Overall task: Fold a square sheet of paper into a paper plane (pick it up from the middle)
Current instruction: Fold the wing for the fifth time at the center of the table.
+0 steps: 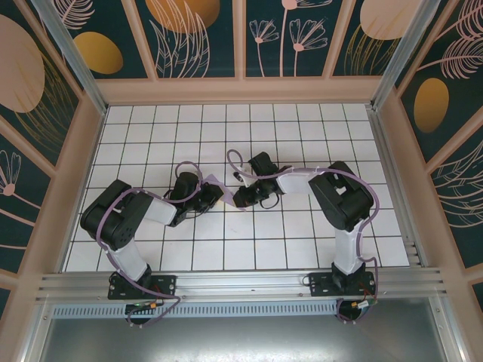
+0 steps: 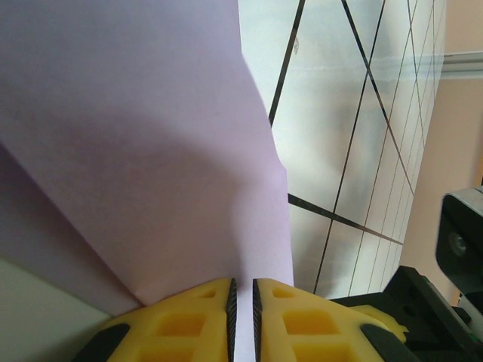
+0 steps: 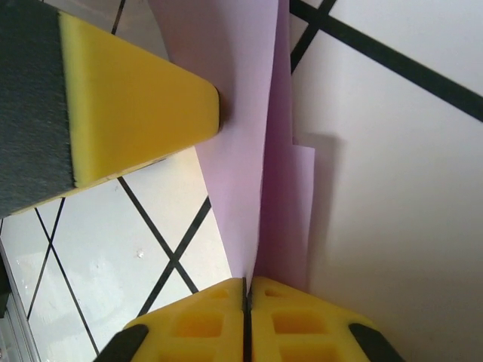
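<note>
- Lilac-purple sheet of paper [image 1: 216, 184], plain and matte, rests on the white tiled table [image 1: 302, 249] near its middle, between the two arms.
- From the top camera, the left gripper [image 1: 202, 197] and the right gripper [image 1: 241, 197] meet at the sheet from opposite sides, close together.
- Left wrist camera: the paper [image 2: 136, 151] rises as a broad, gently curved plane (one fold line runs diagonally across its lower left). It runs on beneath the narrow slit of the left gripper [image 2: 241, 292], whose yellow fingers [image 2: 189, 324] are slightly parted.
- Right wrist camera: the paper [image 3: 253, 143] stands on edge in at least two layers, fanning slightly apart above. The right gripper [image 3: 247, 290] has its yellow fingers [image 3: 294, 324] pressed together on the layers' lower end.
- Also there, another yellow finger [image 3: 136, 105] with a dark grip face touches the paper's side with its tip.
- Black grid lines on the table [image 3: 392, 151] show behind.
</note>
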You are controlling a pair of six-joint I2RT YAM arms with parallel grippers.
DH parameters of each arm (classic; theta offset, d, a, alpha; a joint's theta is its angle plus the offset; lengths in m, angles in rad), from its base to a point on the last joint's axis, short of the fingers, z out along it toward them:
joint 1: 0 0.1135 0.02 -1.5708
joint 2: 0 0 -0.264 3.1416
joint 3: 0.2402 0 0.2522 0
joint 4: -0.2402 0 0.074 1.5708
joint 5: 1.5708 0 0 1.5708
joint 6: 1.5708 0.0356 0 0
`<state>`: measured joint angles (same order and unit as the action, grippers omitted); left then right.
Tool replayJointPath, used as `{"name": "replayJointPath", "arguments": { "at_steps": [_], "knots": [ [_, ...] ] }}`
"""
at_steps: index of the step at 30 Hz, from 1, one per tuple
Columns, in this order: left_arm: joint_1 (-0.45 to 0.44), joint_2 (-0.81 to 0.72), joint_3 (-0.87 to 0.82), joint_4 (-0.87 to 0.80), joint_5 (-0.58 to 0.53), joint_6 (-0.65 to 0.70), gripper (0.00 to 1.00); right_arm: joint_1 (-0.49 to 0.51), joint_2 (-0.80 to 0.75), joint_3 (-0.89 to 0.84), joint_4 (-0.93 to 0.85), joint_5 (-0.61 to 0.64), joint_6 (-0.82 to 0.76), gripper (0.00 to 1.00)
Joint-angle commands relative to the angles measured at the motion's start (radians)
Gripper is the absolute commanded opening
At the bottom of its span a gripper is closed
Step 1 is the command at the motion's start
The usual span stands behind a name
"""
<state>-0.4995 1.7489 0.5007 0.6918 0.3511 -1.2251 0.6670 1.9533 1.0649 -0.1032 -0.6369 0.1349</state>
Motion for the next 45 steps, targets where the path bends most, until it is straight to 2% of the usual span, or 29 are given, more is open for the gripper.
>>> {"name": "replayJointPath", "arguments": {
  "at_steps": [1,8,17,29,34,38,43,45],
  "knots": [
    [-0.007,0.067,-0.001,-0.121,-0.06,0.0,0.18,-0.018,0.041,0.0,-0.027,-0.029,-0.012,0.08],
    [-0.007,0.072,0.005,-0.145,-0.072,0.005,0.17,-0.025,0.076,0.006,-0.051,-0.024,0.011,0.09],
    [-0.007,0.079,0.01,-0.166,-0.08,0.012,0.16,-0.027,-0.039,-0.017,-0.076,-0.021,-0.04,0.21],
    [-0.006,0.089,0.012,-0.168,-0.078,0.015,0.16,-0.043,-0.011,-0.068,-0.065,-0.041,-0.046,0.1],
    [-0.006,0.09,0.012,-0.17,-0.078,0.015,0.16,-0.044,0.001,-0.042,-0.105,-0.021,-0.035,0.13],
    [-0.006,0.089,0.012,-0.171,-0.078,0.017,0.16,-0.044,-0.096,-0.032,-0.107,-0.011,0.004,0.23],
    [-0.007,0.089,0.013,-0.175,-0.079,0.022,0.14,-0.028,-0.164,0.005,-0.059,0.005,0.124,0.24],
    [-0.007,0.088,0.016,-0.178,-0.081,0.022,0.14,-0.009,-0.161,0.027,-0.043,0.027,0.163,0.21]
  ]
}}
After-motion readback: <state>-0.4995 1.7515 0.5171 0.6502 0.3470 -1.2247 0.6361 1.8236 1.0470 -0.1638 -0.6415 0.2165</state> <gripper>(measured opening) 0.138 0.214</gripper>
